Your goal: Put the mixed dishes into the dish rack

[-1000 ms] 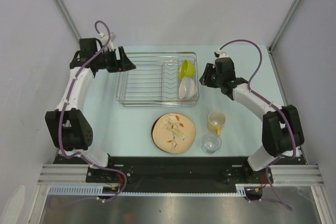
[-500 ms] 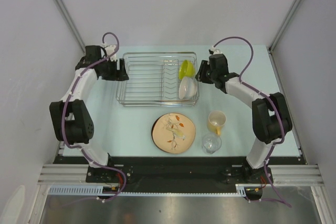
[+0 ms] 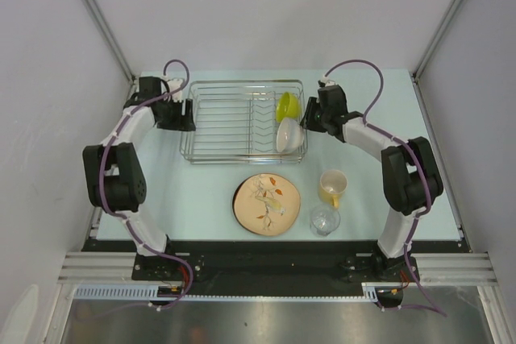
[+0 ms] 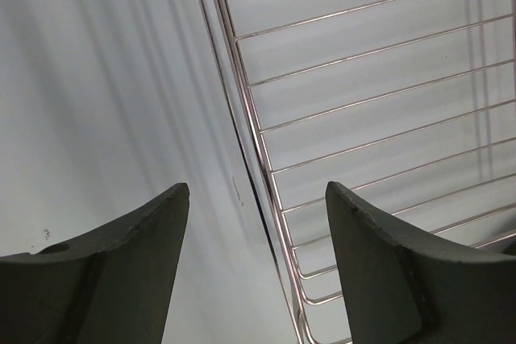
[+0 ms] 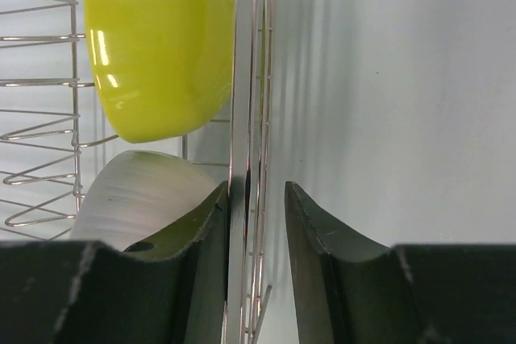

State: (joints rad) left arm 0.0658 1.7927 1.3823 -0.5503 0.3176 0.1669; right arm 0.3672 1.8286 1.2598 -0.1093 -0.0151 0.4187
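The silver wire dish rack (image 3: pixel 234 118) stands at the table's back, with the lime-green bowl (image 3: pixel 285 105) and the white bowl (image 3: pixel 289 134) on edge at its right end. My left gripper (image 3: pixel 181 114) is open and straddles the rack's left rim (image 4: pixel 246 110). My right gripper (image 3: pixel 305 118) is narrowly open around the rack's right wall (image 5: pixel 250 78), its left finger (image 5: pixel 211 231) against the wire, beside the green bowl (image 5: pixel 157 46) and the white bowl (image 5: pixel 137 191). The leaf-patterned plate (image 3: pixel 267 203), yellow mug (image 3: pixel 332 187) and clear glass (image 3: pixel 325 220) sit on the table in front.
Grey walls with metal posts close in the table at the back and on both sides. The arm bases and a black rail run along the near edge (image 3: pixel 266 251).
Both arms have swung inward to the rack. The left gripper has come down over its left rim, and the right gripper has come onto its right wall. The dishes have not moved.
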